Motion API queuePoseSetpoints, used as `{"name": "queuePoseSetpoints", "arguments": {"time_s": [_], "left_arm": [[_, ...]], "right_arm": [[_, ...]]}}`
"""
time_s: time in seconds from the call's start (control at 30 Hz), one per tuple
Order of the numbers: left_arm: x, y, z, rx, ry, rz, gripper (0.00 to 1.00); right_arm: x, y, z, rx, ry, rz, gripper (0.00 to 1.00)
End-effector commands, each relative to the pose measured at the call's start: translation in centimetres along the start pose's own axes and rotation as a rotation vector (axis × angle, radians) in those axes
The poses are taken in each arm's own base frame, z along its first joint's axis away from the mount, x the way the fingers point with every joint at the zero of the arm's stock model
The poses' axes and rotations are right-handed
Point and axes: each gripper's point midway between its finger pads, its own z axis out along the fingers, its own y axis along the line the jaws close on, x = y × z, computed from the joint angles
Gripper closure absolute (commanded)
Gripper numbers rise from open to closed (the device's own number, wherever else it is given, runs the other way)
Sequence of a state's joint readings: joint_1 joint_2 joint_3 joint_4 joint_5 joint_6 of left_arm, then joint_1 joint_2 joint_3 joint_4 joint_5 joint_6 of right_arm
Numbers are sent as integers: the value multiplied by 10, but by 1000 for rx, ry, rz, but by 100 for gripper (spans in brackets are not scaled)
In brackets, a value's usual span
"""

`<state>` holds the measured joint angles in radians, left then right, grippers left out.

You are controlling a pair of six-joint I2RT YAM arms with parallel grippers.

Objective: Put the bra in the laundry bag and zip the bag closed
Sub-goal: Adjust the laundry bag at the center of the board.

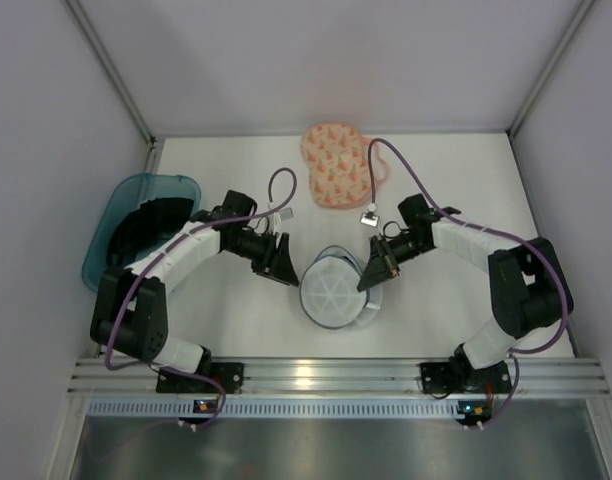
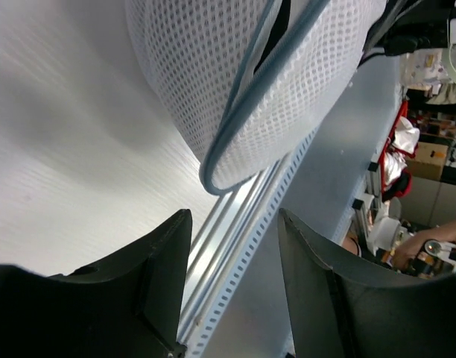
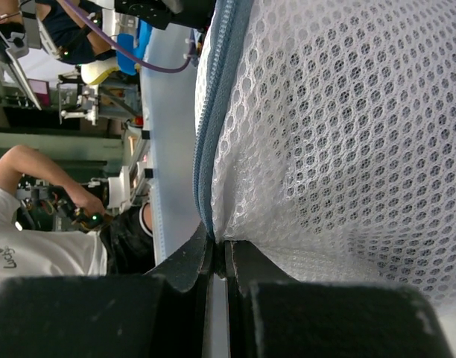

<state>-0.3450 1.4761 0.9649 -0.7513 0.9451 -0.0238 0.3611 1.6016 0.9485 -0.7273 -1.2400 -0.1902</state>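
Observation:
A peach item with small printed triangles, lies flat at the back of the table, away from both arms. Black fabric that looks like the bra lies in the teal bin. The laundry bag, a round white mesh bag with a blue-grey zip, stands between the arms. My right gripper is shut on the zip edge of this mesh bag. My left gripper is open just left of the mesh bag, with nothing between its fingers.
The teal bin sits at the left, beside the left arm. White walls enclose the table on three sides. A metal rail runs along the near edge. A purple cable loops over the right side of the peach item.

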Motion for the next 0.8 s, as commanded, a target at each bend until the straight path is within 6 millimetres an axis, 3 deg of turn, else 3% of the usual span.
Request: {"name": "queuePoseSetpoints", "arguments": {"time_s": [0.0,0.33,0.47,0.63,0.67,0.73,0.77], "left_arm": [[-32,1,-1,-27,-113,90,45],[-15,10,20,63,-68,-6,46],[-8,-3,26,112,-43,15,47],[-1,-16,32,141,-11,50,52],[-2,-16,33,138,-13,52,55],[-5,-18,33,145,-19,62,77],[-6,-19,32,145,-22,67,83]], "right_arm": [[-2,11,-1,-82,-13,-23,100],[2,10,-3,-127,4,11,100],[1,8,-3,-119,3,11,100],[0,8,-3,-110,0,8,93],[0,7,-3,-106,-2,7,92],[1,6,-3,-94,0,4,80],[1,6,-4,-87,0,11,68]]}}
